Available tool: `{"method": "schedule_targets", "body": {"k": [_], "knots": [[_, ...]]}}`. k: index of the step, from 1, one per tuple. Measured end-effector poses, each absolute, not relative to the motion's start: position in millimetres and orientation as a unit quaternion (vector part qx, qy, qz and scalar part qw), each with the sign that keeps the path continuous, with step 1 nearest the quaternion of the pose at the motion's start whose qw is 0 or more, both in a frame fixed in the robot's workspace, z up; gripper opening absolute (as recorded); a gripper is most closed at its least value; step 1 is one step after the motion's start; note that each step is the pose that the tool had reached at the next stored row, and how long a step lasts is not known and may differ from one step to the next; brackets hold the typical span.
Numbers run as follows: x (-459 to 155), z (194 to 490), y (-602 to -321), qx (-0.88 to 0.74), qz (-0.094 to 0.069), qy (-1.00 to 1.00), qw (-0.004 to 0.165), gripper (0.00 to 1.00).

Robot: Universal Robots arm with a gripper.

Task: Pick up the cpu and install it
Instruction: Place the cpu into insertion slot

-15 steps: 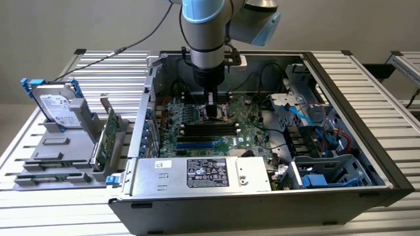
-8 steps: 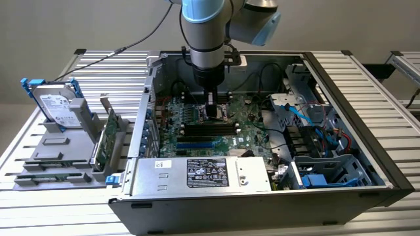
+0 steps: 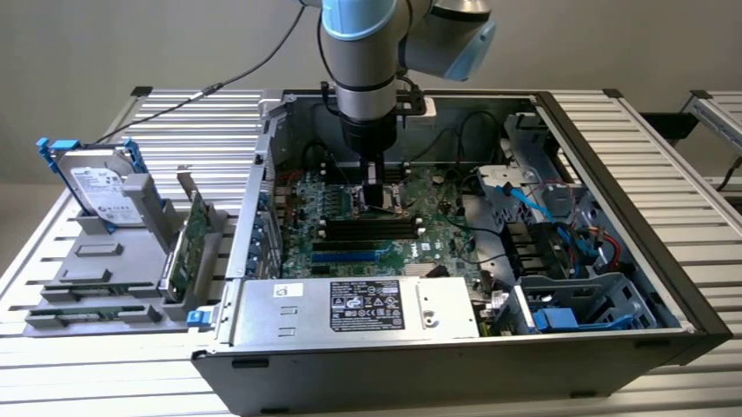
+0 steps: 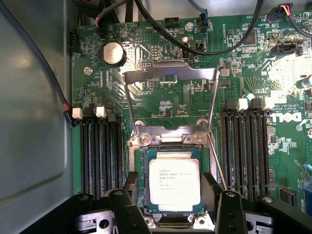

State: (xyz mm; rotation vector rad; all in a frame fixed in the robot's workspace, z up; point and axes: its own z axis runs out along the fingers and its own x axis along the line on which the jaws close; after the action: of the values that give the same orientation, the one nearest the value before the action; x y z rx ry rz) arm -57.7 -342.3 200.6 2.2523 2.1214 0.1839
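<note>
Slatted tabletop [image 3: 197, 122] holds an open computer case [image 3: 464, 378], where mid-frame we see the claw [image 3: 374, 202], jaws spread clear of the cpu [image 4: 174, 181] lying flat in its socket [image 4: 168, 140], seemingly so it stays seated.

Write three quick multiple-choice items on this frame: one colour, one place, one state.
1. Bracket on the hard drive is: A red; B blue; C yellow.
2. The cpu is: A in the socket on the motherboard; B beside the hard drive; C lifted clear above the motherboard.
3. The socket's load plate is: A clamped over the cpu; B taken off; C swung up, open.

Answers:
1 B: blue bars flank the drive.
2 A: its silver lid lies flat inside the socket frame.
3 C: the plate stands tilted up behind the uncovered cpu.
</note>
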Motion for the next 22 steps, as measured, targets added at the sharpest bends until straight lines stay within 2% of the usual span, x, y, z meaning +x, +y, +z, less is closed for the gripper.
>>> {"method": "schedule_targets", "body": {"k": [22], "knots": [[-57.4, 200.8, -340.8, 0.728, 0.058, 0.682, 0.02, 0.63]]}}
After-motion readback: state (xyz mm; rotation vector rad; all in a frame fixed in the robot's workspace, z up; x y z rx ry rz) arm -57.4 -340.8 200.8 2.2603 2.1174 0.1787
